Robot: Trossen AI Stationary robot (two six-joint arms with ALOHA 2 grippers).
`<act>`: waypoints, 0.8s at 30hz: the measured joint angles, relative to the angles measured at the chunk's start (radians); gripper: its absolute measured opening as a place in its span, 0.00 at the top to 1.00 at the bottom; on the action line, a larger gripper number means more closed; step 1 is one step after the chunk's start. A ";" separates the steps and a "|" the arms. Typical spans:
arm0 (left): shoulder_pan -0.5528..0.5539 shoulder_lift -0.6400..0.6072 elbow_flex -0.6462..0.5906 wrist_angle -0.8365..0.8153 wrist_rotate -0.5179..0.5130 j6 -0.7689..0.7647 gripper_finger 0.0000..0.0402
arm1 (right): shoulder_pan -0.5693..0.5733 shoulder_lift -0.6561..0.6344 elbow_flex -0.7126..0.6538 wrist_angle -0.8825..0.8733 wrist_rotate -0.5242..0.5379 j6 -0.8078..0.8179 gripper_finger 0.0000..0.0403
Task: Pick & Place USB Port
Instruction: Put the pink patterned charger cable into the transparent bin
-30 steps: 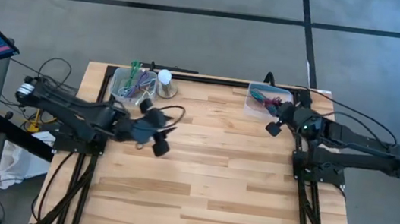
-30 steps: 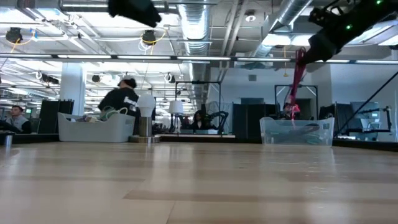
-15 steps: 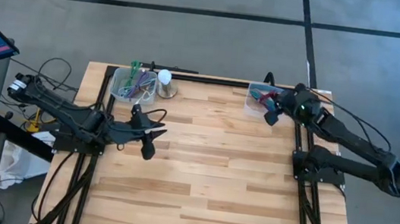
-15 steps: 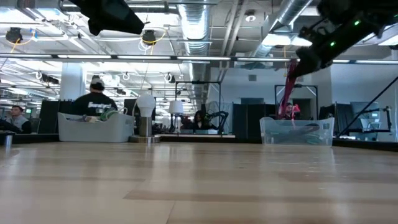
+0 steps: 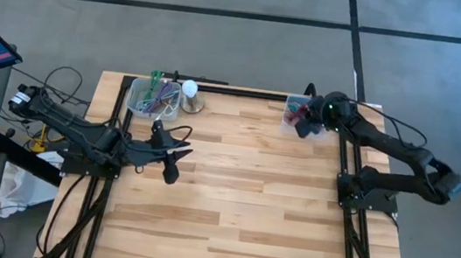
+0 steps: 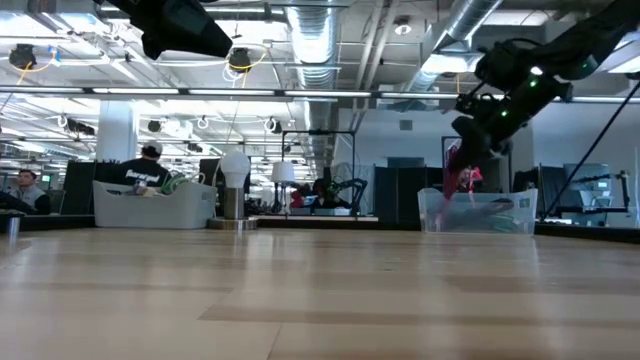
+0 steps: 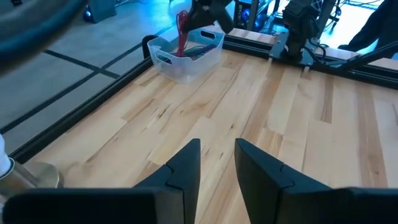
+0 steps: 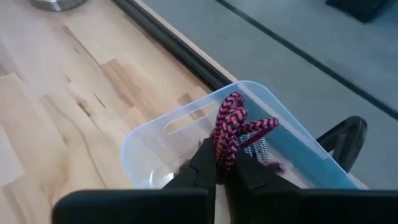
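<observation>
A white bulb (image 5: 189, 89) stands beside a bin of cables (image 5: 152, 97).

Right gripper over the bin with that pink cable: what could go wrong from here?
1. The right gripper pinches only a loop of the pink cable; it might slip out.
2. The cable hangs into the right bin among other cables, so a lift may snag them or tug the bin.
3. The left gripper, open over bare table, isn't placed to help.
</observation>
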 joint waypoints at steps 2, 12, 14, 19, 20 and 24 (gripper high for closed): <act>0.000 0.000 0.000 0.000 0.000 0.000 0.75 | -0.002 0.027 0.001 0.019 0.002 0.009 0.96; 0.000 0.000 -0.001 0.007 0.000 0.019 0.75 | -0.005 0.038 -0.001 0.054 0.020 0.010 0.80; 0.000 0.000 -0.001 0.007 0.000 0.019 0.75 | -0.005 0.031 -0.001 0.053 0.020 0.010 0.77; 0.000 0.000 -0.001 0.007 0.000 0.019 0.75 | -0.005 0.012 -0.001 0.028 0.027 0.010 0.67; 0.000 0.000 -0.001 0.007 0.000 0.019 0.75 | -0.005 0.008 -0.001 0.014 0.038 0.010 0.64; 0.000 0.000 -0.001 0.008 0.000 0.019 0.75 | -0.005 -0.009 -0.001 -0.076 0.155 -0.016 0.49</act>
